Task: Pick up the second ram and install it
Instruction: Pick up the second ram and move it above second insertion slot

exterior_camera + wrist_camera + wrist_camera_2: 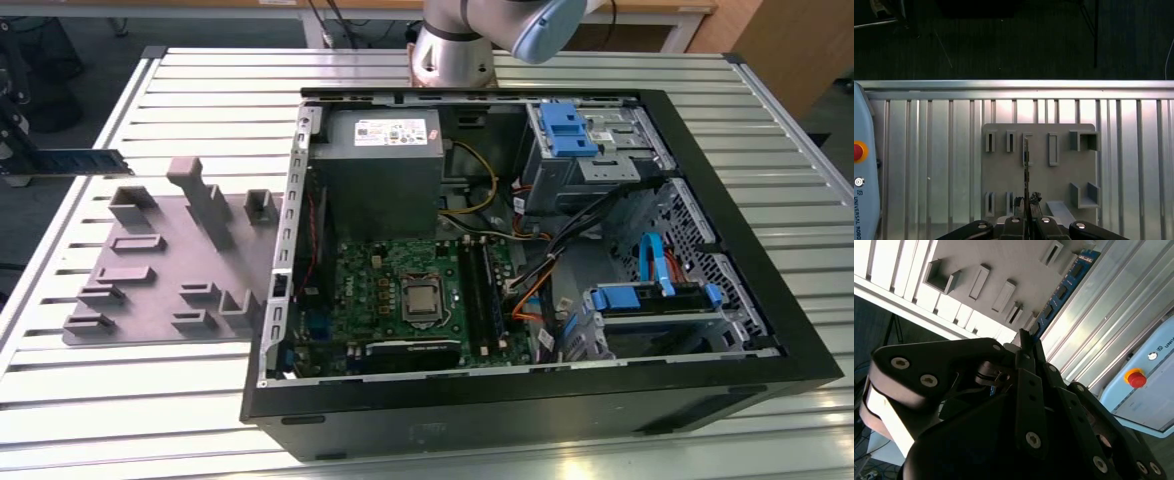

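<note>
Black fingers (1036, 352) pinching thin blue-green second ram (1061, 290), ribbed metal table (929, 150)

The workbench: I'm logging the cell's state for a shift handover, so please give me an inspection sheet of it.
Surface: slatted metal table carrying an open computer case and a grey slotted fixture.
Job's things: second ram held in the air at the exterior view's left, beyond the fixture.
Clutter: nothing seen.
Grippers: gripper shut on the second ram.
Cables: wires loose inside the case, beside the motherboard.
Surroundings: control pendant with a red button by the table; dark floor beyond.
</note>
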You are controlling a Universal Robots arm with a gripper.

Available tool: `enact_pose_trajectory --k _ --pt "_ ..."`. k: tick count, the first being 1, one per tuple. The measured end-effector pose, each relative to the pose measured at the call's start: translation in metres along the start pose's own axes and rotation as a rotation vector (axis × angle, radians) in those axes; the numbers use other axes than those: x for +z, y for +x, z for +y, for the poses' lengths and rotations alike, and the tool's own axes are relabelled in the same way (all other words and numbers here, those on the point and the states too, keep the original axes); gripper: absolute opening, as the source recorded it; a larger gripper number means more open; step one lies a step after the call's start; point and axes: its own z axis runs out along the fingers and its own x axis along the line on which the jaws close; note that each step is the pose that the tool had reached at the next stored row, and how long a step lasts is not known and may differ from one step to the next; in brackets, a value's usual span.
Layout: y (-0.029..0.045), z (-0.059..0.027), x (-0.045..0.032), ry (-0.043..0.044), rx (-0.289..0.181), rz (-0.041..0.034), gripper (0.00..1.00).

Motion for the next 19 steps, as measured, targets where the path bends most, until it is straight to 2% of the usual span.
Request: enact_pose_trajectory --k 19 --pt "-0.0001 -0.0061 -0.0002 0.0 0.0 0.0 0.14"
